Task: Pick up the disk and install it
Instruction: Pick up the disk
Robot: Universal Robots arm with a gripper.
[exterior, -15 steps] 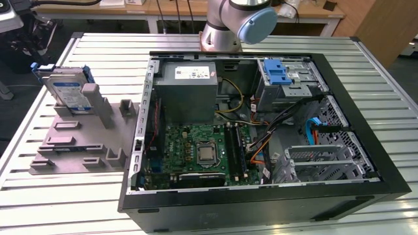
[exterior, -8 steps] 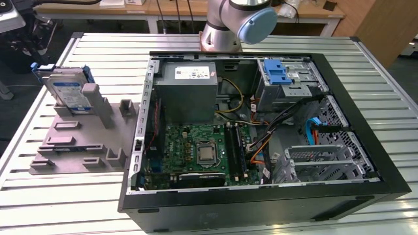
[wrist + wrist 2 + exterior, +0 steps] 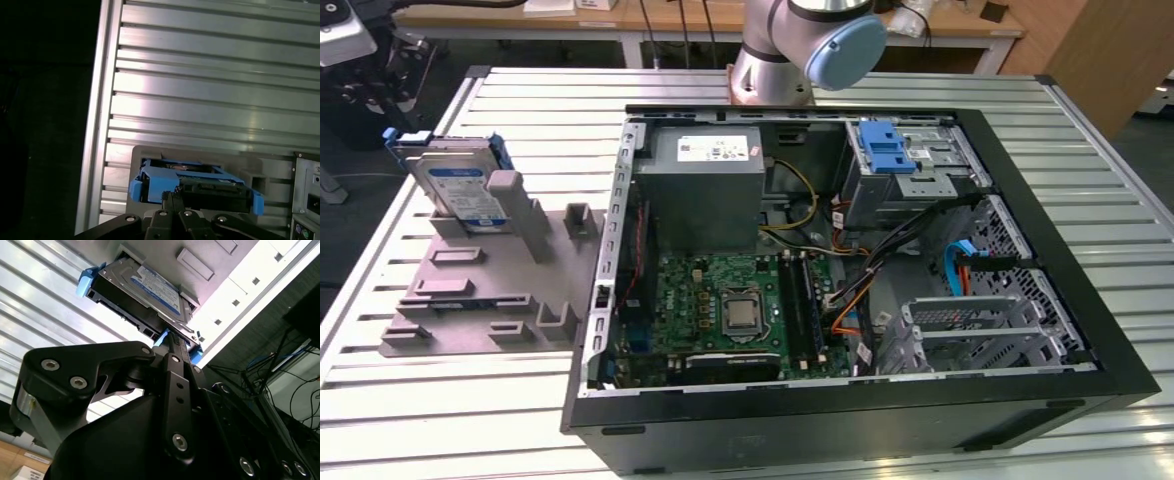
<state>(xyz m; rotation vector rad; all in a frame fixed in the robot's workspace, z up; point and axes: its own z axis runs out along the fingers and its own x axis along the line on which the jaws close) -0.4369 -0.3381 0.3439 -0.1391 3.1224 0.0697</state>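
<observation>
The disk (image 3: 460, 185), a silver drive with a white-and-blue label in a blue carrier bracket, stands upright on edge in the grey moulded holder (image 3: 480, 295) at the exterior view's left. My gripper (image 3: 376, 95) hangs just beyond the disk's far upper corner. In both wrist views the black fingers lie pressed together with nothing between them. Their tips (image 3: 172, 197) reach to the blue bracket of the disk (image 3: 200, 187). In the second wrist view the gripper (image 3: 172, 342) points at the disk's (image 3: 150, 290) lower blue corner.
An open computer case (image 3: 1067, 300) lies on the slatted metal table (image 3: 454, 420), holding a motherboard, a power supply and cables. A metal drive cage with a blue latch (image 3: 887, 150) sits at its far right. The arm's base (image 3: 801, 50) stands behind the case.
</observation>
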